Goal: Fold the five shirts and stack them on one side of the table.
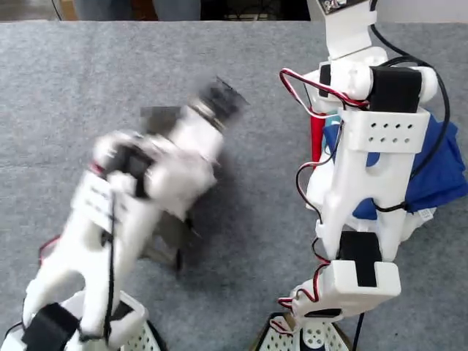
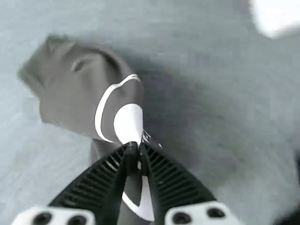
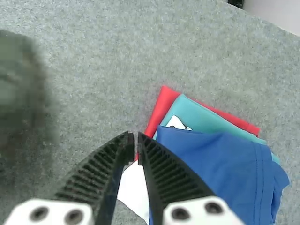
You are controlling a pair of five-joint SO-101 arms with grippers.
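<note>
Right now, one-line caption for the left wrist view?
Left gripper shut on a grey shirt with white print, over the grey table.

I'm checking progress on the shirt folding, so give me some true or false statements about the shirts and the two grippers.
1. The left gripper is shut on the grey shirt. True.
2. The blue shirt tops the stack. True.
3. The red shirt lies over the teal shirt. False: red lies beneath teal.
4. The right gripper holds the blue shirt. False: it is shut and empty above the stack's edge.
</note>
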